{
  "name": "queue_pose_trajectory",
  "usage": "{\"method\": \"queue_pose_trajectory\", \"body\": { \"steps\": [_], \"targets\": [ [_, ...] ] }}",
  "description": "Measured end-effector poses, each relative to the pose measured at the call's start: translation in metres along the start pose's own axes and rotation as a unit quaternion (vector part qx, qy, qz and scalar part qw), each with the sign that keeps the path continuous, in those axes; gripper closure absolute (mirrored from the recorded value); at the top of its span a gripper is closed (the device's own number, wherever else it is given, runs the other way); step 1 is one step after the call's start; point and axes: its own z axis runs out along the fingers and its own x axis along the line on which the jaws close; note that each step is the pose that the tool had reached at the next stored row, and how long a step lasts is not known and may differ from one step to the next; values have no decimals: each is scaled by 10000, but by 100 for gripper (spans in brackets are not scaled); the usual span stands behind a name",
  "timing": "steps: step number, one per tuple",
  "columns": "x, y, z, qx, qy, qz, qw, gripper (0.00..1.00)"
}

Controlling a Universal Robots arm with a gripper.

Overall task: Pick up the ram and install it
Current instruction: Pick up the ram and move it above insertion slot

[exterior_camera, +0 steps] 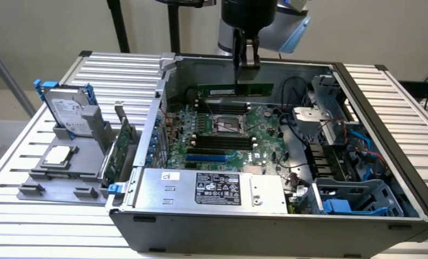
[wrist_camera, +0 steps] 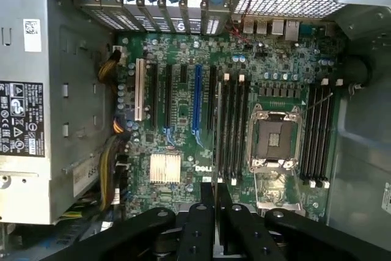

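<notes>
Gripper (exterior_camera: 247, 63): fingers pinched on the top edge of the ram (exterior_camera: 232, 89).
Ram position: held level in the air inside the case (exterior_camera: 386, 178), over the far part of the motherboard (exterior_camera: 261, 121), beyond the CPU socket (exterior_camera: 227, 124).
Alignment: in the wrist view the ram is edge-on, running lengthwise along the memory slots (wrist_camera: 233, 128) beside the socket.
Done: pick-up.
Left: seating. The ram looks clear of every slot, not yet pressed in.

Arm (exterior_camera: 261, 21) cropped by the exterior view's top; ram (exterior_camera: 235, 89) chips perhaps too small.
</notes>
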Motion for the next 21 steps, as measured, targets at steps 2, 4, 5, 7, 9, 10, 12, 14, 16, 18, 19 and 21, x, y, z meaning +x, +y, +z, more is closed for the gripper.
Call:
{"method": "queue_pose_trajectory", "body": {
  "steps": [2,4,5,7,9,10,12,14,16,18,19,21],
  "targets": [
    [-85,-5,18,-12,0,0,10000,86],
    [-163,-11,30,-33,0,-1,10000,86],
    [-191,-16,34,-53,-1,0,10000,86],
    [-230,-36,40,-103,-2,-1,9999,86],
    [-255,-64,46,-165,-3,0,9999,86],
    [-263,-82,47,-198,-3,-1,9998,86],
    [-269,-120,51,-242,-3,0,9997,86],
    [-269,-130,54,-273,1,30,9996,86],
    [-269,-130,61,-298,8,114,9995,86],
    [-269,-135,67,-325,12,163,9993,86],
    [-269,-143,68,-348,12,165,9993,86],
    [-269,-144,67,-358,12,165,9992,86]
  ]
}}
